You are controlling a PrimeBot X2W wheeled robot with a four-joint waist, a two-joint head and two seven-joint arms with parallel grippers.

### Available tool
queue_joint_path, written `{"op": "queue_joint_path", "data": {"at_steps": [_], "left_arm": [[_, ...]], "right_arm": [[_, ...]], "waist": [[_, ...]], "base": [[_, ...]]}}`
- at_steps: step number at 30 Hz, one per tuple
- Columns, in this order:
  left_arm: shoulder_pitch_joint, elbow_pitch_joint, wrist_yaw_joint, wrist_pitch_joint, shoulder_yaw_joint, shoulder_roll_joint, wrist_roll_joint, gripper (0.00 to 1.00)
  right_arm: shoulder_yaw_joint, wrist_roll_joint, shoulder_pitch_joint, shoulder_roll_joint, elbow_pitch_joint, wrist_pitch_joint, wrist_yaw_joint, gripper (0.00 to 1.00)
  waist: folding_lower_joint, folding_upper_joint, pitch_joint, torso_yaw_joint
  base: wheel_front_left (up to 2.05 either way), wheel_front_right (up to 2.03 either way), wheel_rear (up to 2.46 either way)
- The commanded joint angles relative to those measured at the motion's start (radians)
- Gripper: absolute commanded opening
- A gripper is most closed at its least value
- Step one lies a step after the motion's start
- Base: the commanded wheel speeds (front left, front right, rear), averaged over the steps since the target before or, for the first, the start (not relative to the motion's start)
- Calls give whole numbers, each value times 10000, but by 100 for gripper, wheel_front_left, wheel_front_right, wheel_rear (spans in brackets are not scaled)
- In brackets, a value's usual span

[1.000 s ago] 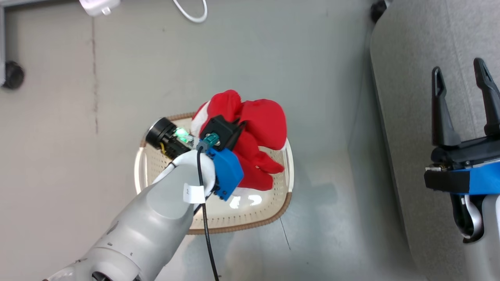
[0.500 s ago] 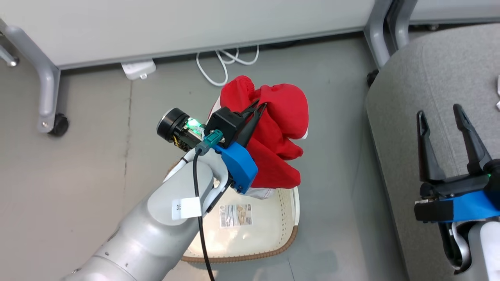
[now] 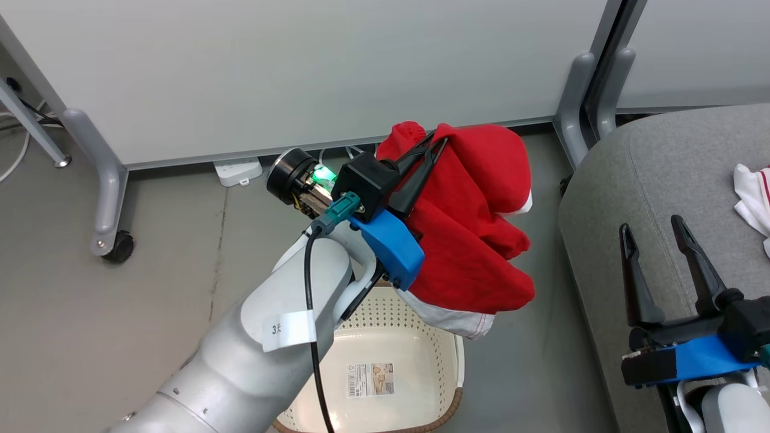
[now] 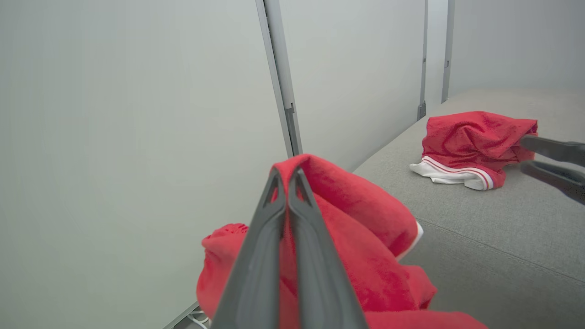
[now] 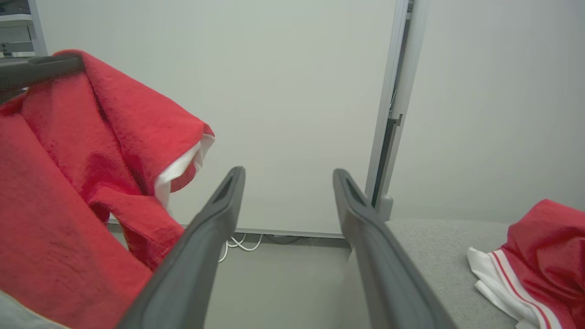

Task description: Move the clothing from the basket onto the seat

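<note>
**Left gripper holds a red garment up beside the seat**

The left gripper [image 3: 438, 139] has its two dark fingers pressed together, pinching a fold at the top of the red garment [image 3: 475, 240]. In the left wrist view the fingers [image 4: 256, 256] meet at their tips with red cloth caught between them, and the garment [image 4: 365, 214] drapes down on both sides. The garment hangs free in a bunch below the grip. A white panel shows at its right side and another at its lower hem. In the head view that hem overlaps the far right corner of the basket [image 3: 448, 415].

The basket stands on the floor [image 3: 120, 325], near the seat [image 3: 662, 168] but apart from its edge. The label [image 3: 369, 379] on its bottom is in plain view.

The right gripper [image 3: 651, 225] is over the seat's near edge with its fingers spread wide and nothing between them. The right wrist view shows the same open gap [image 5: 289, 172], with the held garment [image 5: 68, 160] to its left.

An other garment [image 4: 470, 141], red with a white striped band, lies crumpled on the seat, toward the edge by the wall panels [image 3: 301, 72]. It also shows in the right wrist view [image 5: 544, 246]. A white power strip [image 3: 239, 170] lies on the floor at the foot of the panels.
</note>
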Motion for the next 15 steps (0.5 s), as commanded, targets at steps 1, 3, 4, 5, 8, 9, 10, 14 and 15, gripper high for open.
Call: {"op": "queue_joint_path", "data": {"at_steps": [1, 3, 4, 5, 8, 9, 10, 14, 15], "left_arm": [[-32, -38, 4, -48, 56, 14, -45, 0], [-103, -115, -8, -48, 28, -24, -61, 0], [-135, -144, -12, -48, 7, -42, -79, 0], [-149, -171, -19, -46, -10, -57, -106, 0], [-185, -198, -26, -48, -95, -89, -161, 0], [-200, -215, -23, -48, -120, -100, -188, 0], [-202, -219, -18, -47, -148, -106, -191, 0], [-215, -236, 21, -47, -222, -116, -253, 0], [-222, -245, 32, -48, -239, -117, -269, 0]], "right_arm": [[-13, -29, 174, 42, 12, -34, 1, 100], [-56, -16, 295, 81, 23, -34, 1, 100], [-73, -8, 349, 99, 23, -34, 1, 100], [-82, -9, 399, 120, 26, -34, 1, 100], [-94, -22, 491, 166, 24, -34, 1, 100], [-100, -24, 533, 179, 18, -34, 1, 100], [-97, -28, 562, 193, 18, -34, 1, 100], [-94, -38, 611, 231, -21, -34, 1, 100], [-83, -35, 610, 234, -40, -34, 1, 100]], "waist": [[2, -1, -169, 59], [2, -1, -296, 89], [2, -1, -342, 99], [2, -1, -381, 109], [2, -1, -489, 117], [2, -1, -516, 115], [2, -1, -547, 112], [2, -1, -605, 105], [2, -1, -605, 106]], "base": [[0, 0, 0], [0, 0, 0], [0, 0, 0], [0, 0, 0], [0, 0, 0], [0, 0, 0], [0, 0, 0], [0, 0, 0], [0, 0, 0]]}}
